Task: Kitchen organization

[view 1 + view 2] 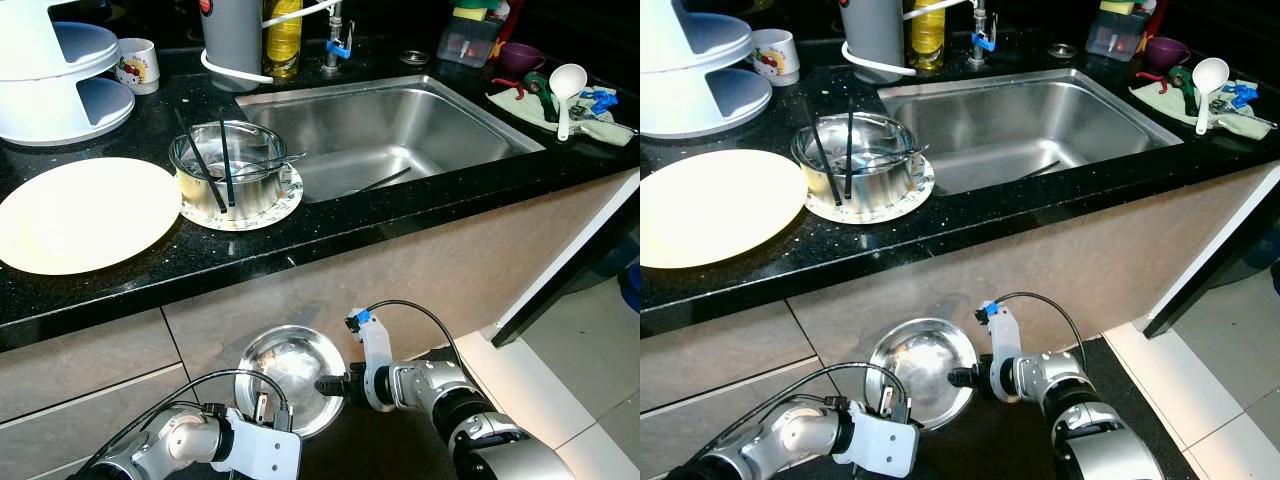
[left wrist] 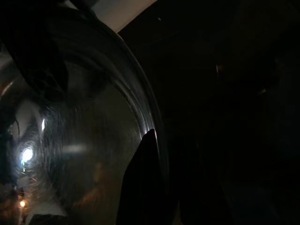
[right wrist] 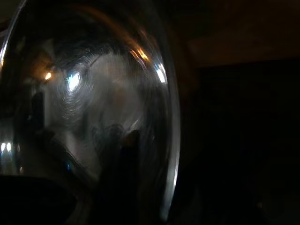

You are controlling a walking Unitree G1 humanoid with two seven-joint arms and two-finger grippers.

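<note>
Both hands hold a round shiny steel bowl (image 1: 288, 372) low before the black stone worktop (image 1: 330, 218): the left hand (image 1: 262, 409) pinches its near rim, the right hand (image 1: 326, 386) grips its right edge.

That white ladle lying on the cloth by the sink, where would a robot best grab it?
By the straight handle, I would guess. The white ladle lies flat on the cloth with its round bowl toward the back, so a tool coming down from above could pinch the narrow handle across its width.
</note>
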